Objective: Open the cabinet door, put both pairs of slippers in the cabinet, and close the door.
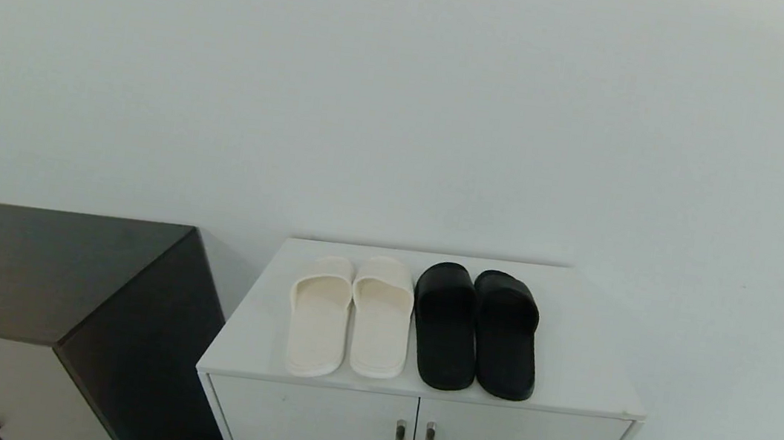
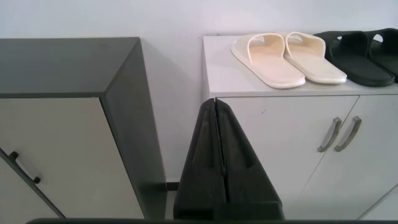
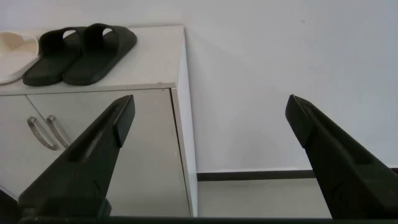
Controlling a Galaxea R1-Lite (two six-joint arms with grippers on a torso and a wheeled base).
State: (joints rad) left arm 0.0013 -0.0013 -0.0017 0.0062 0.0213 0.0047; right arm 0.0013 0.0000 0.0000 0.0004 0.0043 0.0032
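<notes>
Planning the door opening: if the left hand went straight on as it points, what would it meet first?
Probably the front left edge of the white cabinet, just under its top; the shut left hand lines up there, though depth is unclear.

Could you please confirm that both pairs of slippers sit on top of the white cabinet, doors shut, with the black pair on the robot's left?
Not quite: the black pair lies on the robot's right and the white pair on its left, as the head view shows. Both pairs do sit on top of the white cabinet, whose doors are shut.
</notes>
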